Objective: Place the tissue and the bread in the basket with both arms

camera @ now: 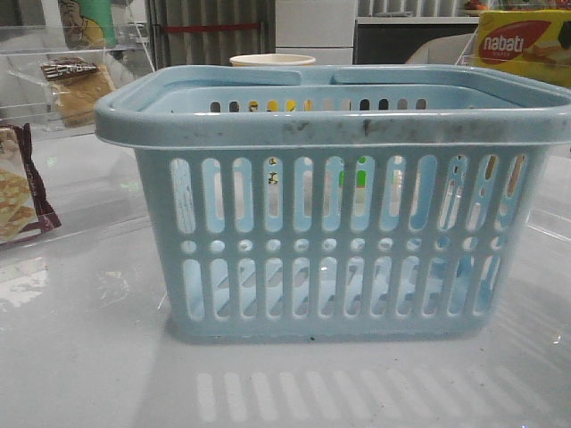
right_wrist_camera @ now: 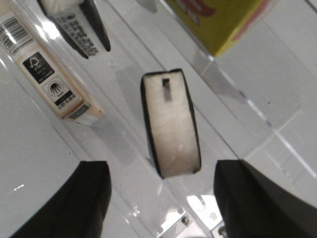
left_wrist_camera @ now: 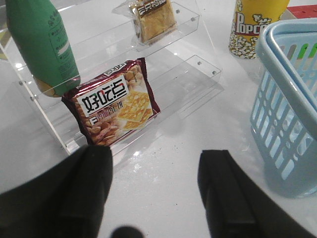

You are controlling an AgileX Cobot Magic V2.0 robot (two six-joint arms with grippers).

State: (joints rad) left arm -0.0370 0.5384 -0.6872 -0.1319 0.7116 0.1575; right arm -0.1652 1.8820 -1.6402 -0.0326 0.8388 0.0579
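The light blue basket (camera: 335, 241) stands mid-table in the front view; its corner shows in the left wrist view (left_wrist_camera: 287, 114). The bread (left_wrist_camera: 153, 20), a clear packet of golden-brown bread, lies on the upper step of a clear shelf, also seen in the front view (camera: 76, 89). My left gripper (left_wrist_camera: 157, 161) is open and empty above the bare table, short of the shelf. The tissue (right_wrist_camera: 171, 130), a black-edged pack with a pale face, lies on another clear shelf. My right gripper (right_wrist_camera: 162, 178) is open, its fingers either side of the tissue's near end, not touching it. Neither arm shows in the front view.
A maroon snack packet (left_wrist_camera: 116, 101) and a green bottle (left_wrist_camera: 42, 44) sit on the left shelf, a popcorn tub (left_wrist_camera: 252, 27) beside the basket. Near the tissue are a cream barcoded pack (right_wrist_camera: 47, 69), a dark pack (right_wrist_camera: 79, 25) and a yellow box (right_wrist_camera: 223, 20).
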